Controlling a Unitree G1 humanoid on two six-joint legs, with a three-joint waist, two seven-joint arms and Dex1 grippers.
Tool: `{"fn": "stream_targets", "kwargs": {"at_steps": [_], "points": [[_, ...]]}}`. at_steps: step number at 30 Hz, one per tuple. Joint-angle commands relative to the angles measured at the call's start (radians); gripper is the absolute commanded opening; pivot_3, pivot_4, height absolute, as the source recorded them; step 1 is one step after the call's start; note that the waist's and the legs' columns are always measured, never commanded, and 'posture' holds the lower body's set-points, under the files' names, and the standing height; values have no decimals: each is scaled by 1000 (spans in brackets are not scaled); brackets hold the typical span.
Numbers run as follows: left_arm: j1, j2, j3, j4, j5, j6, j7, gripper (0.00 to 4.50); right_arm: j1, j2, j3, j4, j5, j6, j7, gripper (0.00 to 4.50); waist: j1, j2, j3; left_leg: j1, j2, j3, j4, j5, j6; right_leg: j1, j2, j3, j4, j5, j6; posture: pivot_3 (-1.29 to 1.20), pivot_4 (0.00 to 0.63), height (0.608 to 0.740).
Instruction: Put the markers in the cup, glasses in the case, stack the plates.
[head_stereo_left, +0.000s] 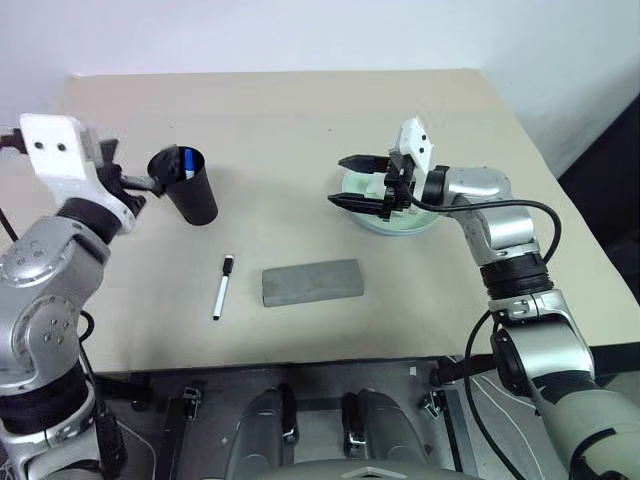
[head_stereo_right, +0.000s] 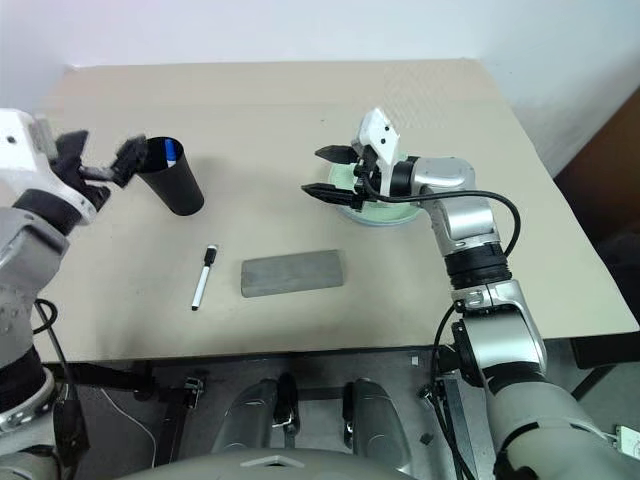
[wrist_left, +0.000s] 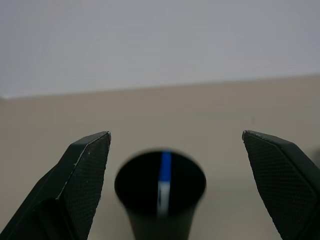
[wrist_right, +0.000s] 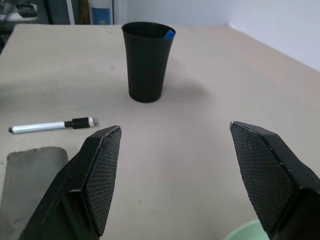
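One marker, the blue-capped marker (head_stereo_left: 186, 160), stands in the cup (head_stereo_left: 190, 187); the black-capped marker (head_stereo_left: 221, 287) lies on the table (head_stereo_left: 300, 110), at nine o'clock from the case (head_stereo_left: 311, 282). Left gripper (head_stereo_left: 140, 184) is spread beside the cup, right gripper (head_stereo_left: 362, 182) spread over the plates (head_stereo_left: 400, 225). Next, I judge, the lying marker needs a pinch.

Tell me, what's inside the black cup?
A marker with a blue cap stands inside the black cup, leaning on its wall. Its lower end and the cup's bottom are hidden in the dark.
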Motion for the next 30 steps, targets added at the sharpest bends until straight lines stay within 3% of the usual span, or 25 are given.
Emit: {"fn": "stream_targets", "kwargs": {"at_steps": [1,7,16,25,30], "points": [[54,-22,54,-133,-79,117,58,4422,-35,-12,-15,4,-3,-31,12,3688,0,0,0,0,0,0,0,0,0,0,0,0,0,0,0,0,150,715],[57,-82,-39,-161,-56,300,184,4422,-41,-8,-11,13,-12,-39,16,3688,4,0,0,0,0,0,0,0,0,0,0,0,0,0,-1,0,150,715],[32,-162,-150,-123,35,596,240,4422,-31,-22,-20,-6,-21,-29,10,3688,5,0,0,-1,0,0,0,0,0,-1,0,0,-1,0,-1,0,150,715],[31,-183,-253,-56,12,617,249,4422,4,-29,-14,-49,-26,-20,-6,3688,5,0,0,-1,0,-1,0,0,-1,-1,-1,0,-1,0,-1,0,150,715],[29,-150,-265,6,-123,617,287,4422,3,-36,-14,-44,-31,-21,-8,3688,4,0,0,-1,0,-1,-1,0,-1,-1,-1,0,-2,0,-2,0,150,715]]}}
